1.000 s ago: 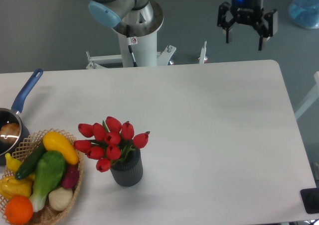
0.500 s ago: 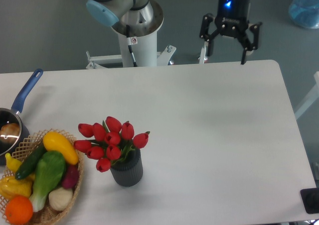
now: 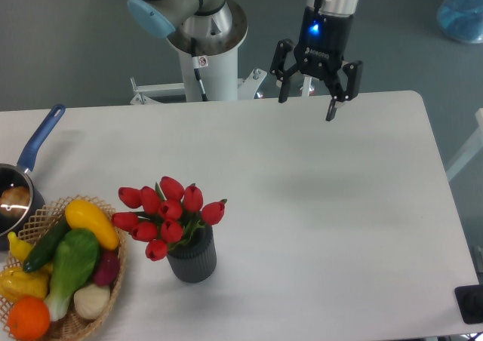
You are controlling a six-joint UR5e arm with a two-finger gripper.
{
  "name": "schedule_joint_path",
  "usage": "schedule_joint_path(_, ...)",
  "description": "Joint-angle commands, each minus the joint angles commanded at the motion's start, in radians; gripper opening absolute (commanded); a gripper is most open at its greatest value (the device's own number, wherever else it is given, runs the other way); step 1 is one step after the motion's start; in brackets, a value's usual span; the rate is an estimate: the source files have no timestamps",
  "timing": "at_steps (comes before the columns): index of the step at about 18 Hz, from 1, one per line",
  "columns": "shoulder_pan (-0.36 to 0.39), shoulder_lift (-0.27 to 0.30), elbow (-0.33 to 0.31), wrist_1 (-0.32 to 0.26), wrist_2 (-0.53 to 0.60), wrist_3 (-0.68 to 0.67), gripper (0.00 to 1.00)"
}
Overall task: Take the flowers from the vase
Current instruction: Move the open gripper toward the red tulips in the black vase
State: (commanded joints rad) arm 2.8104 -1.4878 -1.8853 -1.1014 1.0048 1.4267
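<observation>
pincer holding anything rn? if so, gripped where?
Nothing held. The pincer is open and empty near the table's far edge; the flowers sit untouched in the vase.

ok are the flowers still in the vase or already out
In. The flowers stand upright in the vase, and the gripper is open, far off over the table's back edge.

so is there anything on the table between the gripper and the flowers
No. In the fixed camera view, only bare white table lies between the open gripper and the flowers in the vase.

Black end effector [image 3: 308, 105], blue-capped silver arm [image 3: 177, 5]
</observation>
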Motion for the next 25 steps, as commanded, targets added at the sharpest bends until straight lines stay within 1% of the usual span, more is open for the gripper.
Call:
schedule_joint_path(4,-0.023,-0.022,0.0,0.008,0.0,-0.006,1.0)
schedule_joint_path(5,-0.038,-0.032,0.0,0.009,-0.002,-0.005,1.0)
schedule_joint_path(8,-0.057,-0.046,-0.005,0.009,-0.029,0.0,1.0)
schedule_joint_path(14,-0.057,-0.071,-0.009,0.011,-0.187,0.006,1.0)
schedule_joint_path(16,-0.058,-0.078,-0.012,0.009,-0.198,0.003,1.0)
schedule_joint_path(18,-0.075,-0.084,-0.011,0.011,-0.215,-0.002,1.0)
schedule_joint_path(21,-0.094,-0.118,-0.011,0.012,-0.221,0.0,1.0)
schedule_joint_path(22,-0.103,-0.129,-0.009,0.018,-0.221,0.003,1.0)
schedule_joint_path(25,-0.129,-0.166,-0.009,0.07,-0.219,0.003,1.0)
